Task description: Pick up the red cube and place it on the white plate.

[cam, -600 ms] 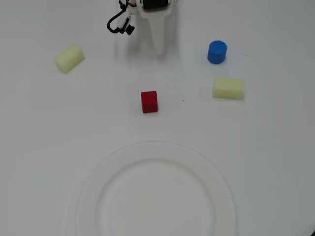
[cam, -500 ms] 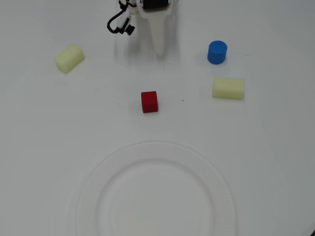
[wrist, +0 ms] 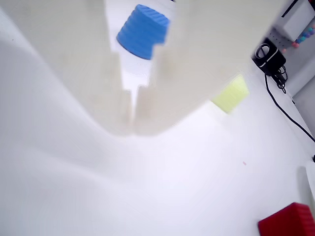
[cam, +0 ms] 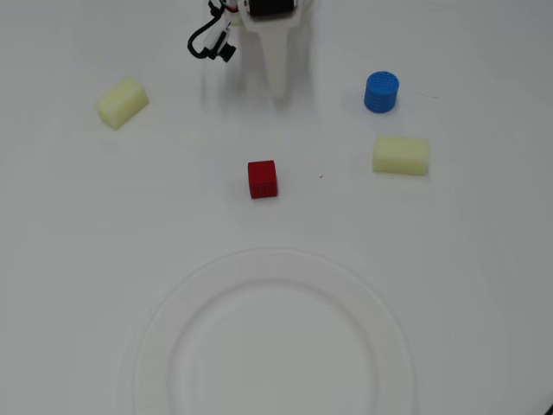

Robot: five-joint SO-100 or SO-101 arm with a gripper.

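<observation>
White on white, the white plate (cam: 149,346) lay on the table (cam: 69,242) at the overhead view's bottom edge, the thing farthest from the gripper (cam: 280,93), well beyond its tips and nothing resting on it. Next in size, the gripper itself reached down from the top edge of that view as a pale tapering wedge with black cabling beside it; in the wrist view (wrist: 133,115) its two fingers met at the tips, with only a thin slit between them higher up, and they held nothing and touched no block. Two pale yellow blocks came after: one (cam: 401,155) lay off to the gripper's left in the overhead view and a little ahead of it, the other (cam: 122,102) well off to its right. Beside the tips on the gripper's left stood the blue cylinder (cam: 381,92), seen through the slit in the wrist view (wrist: 143,31). Smallest, the red cube (cam: 263,179) sat on bare table directly ahead of the fingertips, apart from them, between gripper and plate.
</observation>
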